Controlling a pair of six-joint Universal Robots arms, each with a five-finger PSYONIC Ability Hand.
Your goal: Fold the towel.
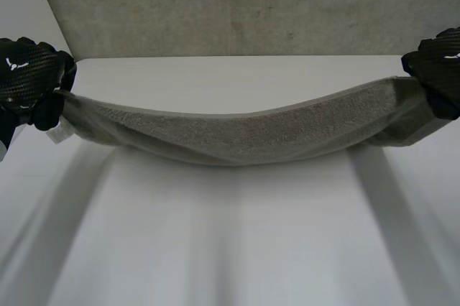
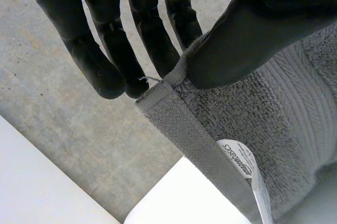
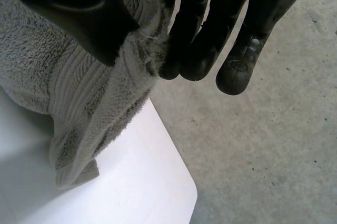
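Note:
A grey towel (image 1: 244,133) hangs stretched between my two hands above the white table (image 1: 237,248), sagging in the middle. My left hand (image 1: 29,80) pinches its left end; the thumb (image 2: 247,40) presses the towel's corner (image 2: 174,84) against straight fingers (image 2: 152,40). A white label (image 2: 242,169) hangs from the hem below that corner. My right hand (image 1: 438,69) grips the right end, its thumb (image 3: 79,11) clamping the bunched towel (image 3: 79,87) against the fingers (image 3: 195,34).
A grey concrete floor (image 1: 237,4) lies beyond the table's far edge. The table's rounded corner (image 3: 184,192) is under my right hand, and another corner (image 2: 152,203) lies below my left hand.

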